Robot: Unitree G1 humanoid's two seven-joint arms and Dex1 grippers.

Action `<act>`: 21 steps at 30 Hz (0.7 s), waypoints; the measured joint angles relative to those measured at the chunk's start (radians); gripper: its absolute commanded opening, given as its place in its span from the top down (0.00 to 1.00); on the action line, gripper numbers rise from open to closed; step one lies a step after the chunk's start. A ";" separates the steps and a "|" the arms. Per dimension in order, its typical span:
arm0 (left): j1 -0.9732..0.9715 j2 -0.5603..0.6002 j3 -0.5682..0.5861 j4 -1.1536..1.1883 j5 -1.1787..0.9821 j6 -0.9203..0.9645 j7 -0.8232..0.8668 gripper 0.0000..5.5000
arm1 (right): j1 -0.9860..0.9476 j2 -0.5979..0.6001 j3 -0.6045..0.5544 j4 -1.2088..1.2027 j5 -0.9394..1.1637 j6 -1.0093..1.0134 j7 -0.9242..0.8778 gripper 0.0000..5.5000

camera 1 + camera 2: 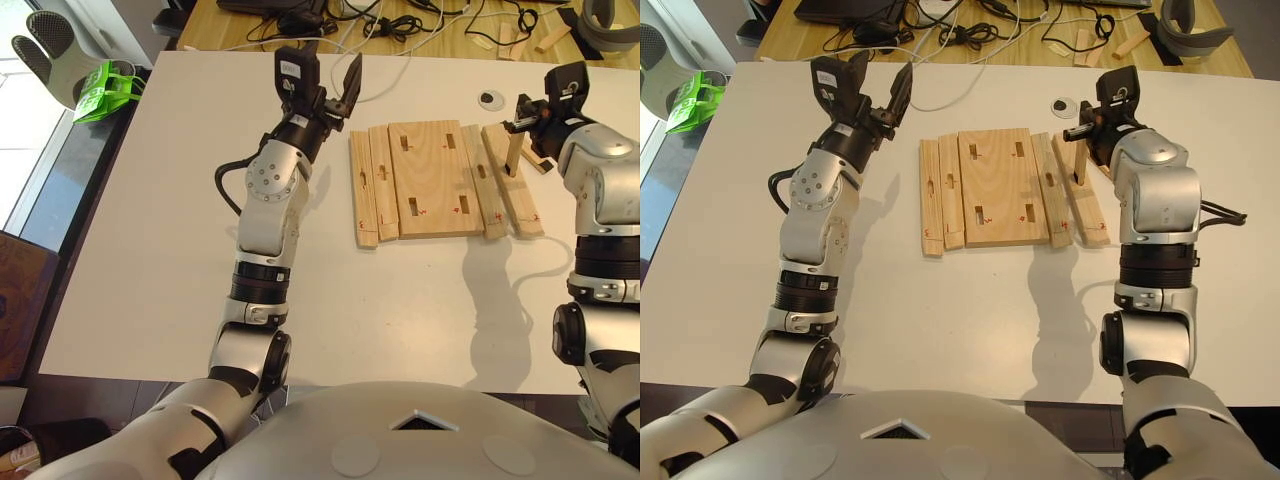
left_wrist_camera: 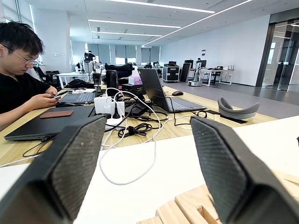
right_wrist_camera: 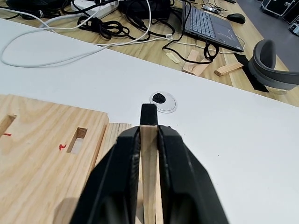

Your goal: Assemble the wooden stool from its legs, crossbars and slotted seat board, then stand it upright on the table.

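Note:
The slotted seat board (image 1: 432,178) lies flat on the white table (image 1: 200,250), with its slots marked in red. Two wooden legs (image 1: 372,185) lie against its left side and two more legs (image 1: 510,190) along its right side. My right gripper (image 1: 527,120) is shut on a thin crossbar (image 1: 513,152), which stands upright with its lower end on the right-hand legs. In the right wrist view the crossbar (image 3: 149,140) is clamped between the black fingers (image 3: 119,168). My left gripper (image 1: 320,85) hangs open above the table, just left of the wooden parts, with nothing between its pads (image 2: 60,172).
A round cable grommet (image 1: 490,98) sits in the table behind the parts. A wooden desk (image 1: 230,25) at the back carries cables, a laptop, wood scraps (image 3: 196,65) and a grey headband (image 3: 273,65). A green bag (image 1: 105,88) is on a chair beyond the table's left edge.

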 measured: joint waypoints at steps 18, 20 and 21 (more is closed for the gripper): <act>0.012 0.001 0.007 -0.008 0.000 0.002 0.002 0.40 | 0.314 0.051 -0.082 -0.154 0.030 -0.363 -0.007 0.93; 0.014 0.001 0.006 -0.010 0.000 0.004 0.001 0.40 | 0.336 0.052 -0.099 -0.141 0.033 -0.415 -0.005 0.93; 0.015 0.002 0.006 -0.012 0.000 0.007 0.001 0.40 | 0.345 0.052 -0.108 -0.119 0.042 -0.461 0.006 0.93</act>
